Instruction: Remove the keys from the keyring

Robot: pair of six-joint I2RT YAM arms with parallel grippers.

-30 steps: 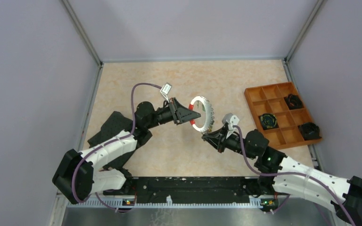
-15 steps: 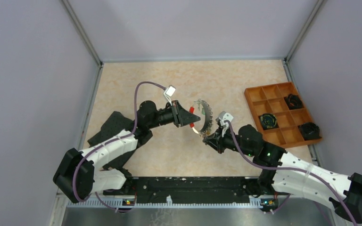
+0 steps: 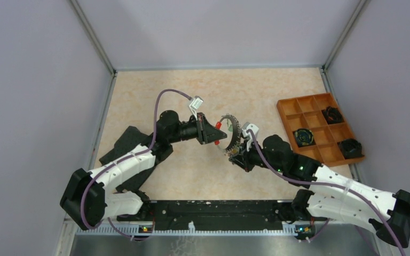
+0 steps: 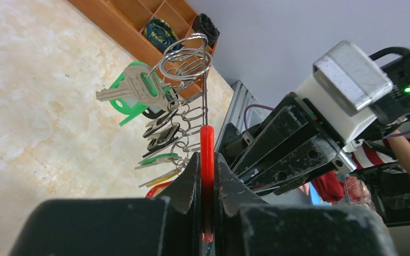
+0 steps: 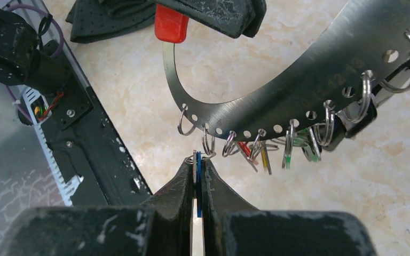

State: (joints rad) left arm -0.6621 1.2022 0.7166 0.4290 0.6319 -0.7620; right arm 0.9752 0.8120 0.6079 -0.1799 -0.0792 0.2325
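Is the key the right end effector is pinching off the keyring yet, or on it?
On it: a small split ring links the pinched blue key to a hole in the keyring.

The large grey metal keyring (image 3: 234,128), small metal keys (image 4: 133,92) hung from it, is held above the beige worktop (image 3: 155,96) between the left gripper (image 3: 221,134), leftward, and the right gripper (image 3: 234,154), nearer. An orange compartment tray (image 3: 281,106) is set rightward.
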